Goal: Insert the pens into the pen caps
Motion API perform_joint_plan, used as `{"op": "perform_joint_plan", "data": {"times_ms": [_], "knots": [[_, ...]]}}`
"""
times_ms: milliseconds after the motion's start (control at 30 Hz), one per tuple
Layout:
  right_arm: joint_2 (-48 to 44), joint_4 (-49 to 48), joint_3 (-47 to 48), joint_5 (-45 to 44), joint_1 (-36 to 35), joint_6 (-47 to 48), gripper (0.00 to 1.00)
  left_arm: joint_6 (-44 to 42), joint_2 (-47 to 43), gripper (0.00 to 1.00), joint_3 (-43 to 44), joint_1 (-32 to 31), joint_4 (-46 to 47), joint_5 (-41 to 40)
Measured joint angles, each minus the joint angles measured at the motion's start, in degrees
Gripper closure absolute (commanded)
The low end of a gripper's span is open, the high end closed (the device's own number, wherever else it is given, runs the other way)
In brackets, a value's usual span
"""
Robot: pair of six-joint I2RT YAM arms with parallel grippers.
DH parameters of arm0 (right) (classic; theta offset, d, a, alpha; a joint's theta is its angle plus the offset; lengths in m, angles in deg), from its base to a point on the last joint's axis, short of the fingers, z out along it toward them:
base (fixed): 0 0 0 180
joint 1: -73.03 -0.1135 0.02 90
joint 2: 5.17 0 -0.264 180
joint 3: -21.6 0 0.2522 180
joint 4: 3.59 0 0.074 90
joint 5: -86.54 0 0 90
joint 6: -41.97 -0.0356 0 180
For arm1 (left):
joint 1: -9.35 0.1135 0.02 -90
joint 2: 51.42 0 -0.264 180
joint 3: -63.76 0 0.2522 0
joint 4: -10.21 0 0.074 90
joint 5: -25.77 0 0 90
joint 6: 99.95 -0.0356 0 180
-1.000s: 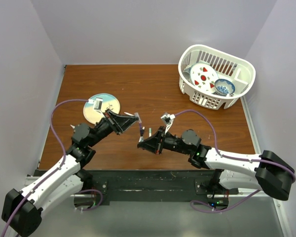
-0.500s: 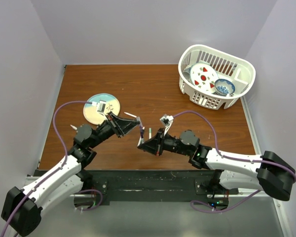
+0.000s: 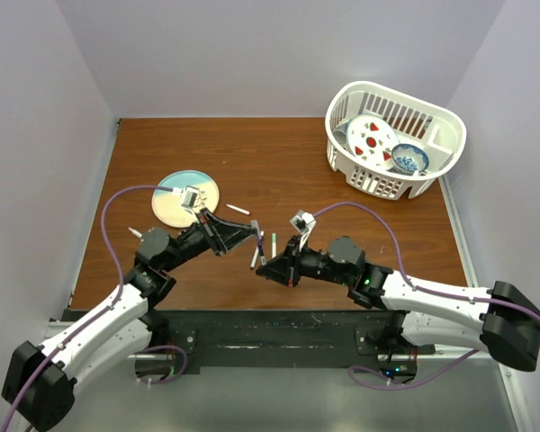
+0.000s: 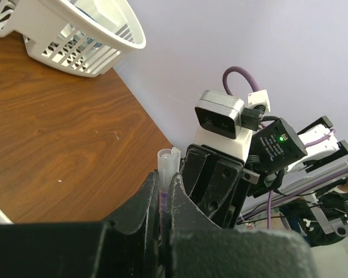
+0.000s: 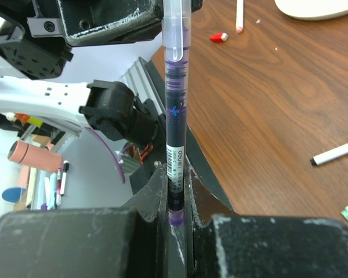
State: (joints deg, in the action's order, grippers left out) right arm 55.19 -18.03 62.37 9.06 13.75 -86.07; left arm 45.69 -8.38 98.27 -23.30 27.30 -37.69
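Now | left claw [image 4: 163, 188] clamps 1 cap [image 4: 167, 159] | right claw [image 5: 175, 185] clamps 1 purple pen [image 5: 175, 87] | 4 pens [image 3: 238, 210] [image 3: 274, 241] [image 3: 133, 231] loose

One word could be read: the purple pen [image 5: 175, 133] carried the brand "deli" in small dark letters, running lengthwise along the white label of its barrel. The finer print beneath it was too small to make out. The black module [image 4: 276, 146] with the green light bore white lettering, equally unreadable.
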Motion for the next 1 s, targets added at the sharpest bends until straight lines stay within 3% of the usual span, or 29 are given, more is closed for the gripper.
{"op": "perform_joint_plan", "data": {"times_ms": [67,200,367,600,800,1000], "knots": [[-0.02,0.39,0.0,0.02,0.04,0.2,1.0,0.35,0.22,0.89,0.0,0.0,0.02,0.17],[-0.57,0.31,0.0,0.61,0.04,0.74,1.0,0.42,-0.94,0.66,0.0,-0.02,-0.22,0.17],[-1.14,-1.75,0.0,0.46,0.5,0.7,1.0,0.09,-1.73,0.54,0.13,-0.66,-2.99,1.81],[-1.27,-2.91,0.0,0.5,0.46,0.55,1.0,-2.6,0.11,0.29,5.44,-0.76,-10.03,1.33],[-1.64,-3.1,0.0,0.55,0.46,0.55,1.0,-4.52,1.11,0.2,10.25,-0.76,-13.66,-0.46],[-1.62,-3.08,0.0,0.74,0.42,0.55,1.0,-5.38,2.47,0.25,11.06,-0.76,-14.4,-1.31]]}}
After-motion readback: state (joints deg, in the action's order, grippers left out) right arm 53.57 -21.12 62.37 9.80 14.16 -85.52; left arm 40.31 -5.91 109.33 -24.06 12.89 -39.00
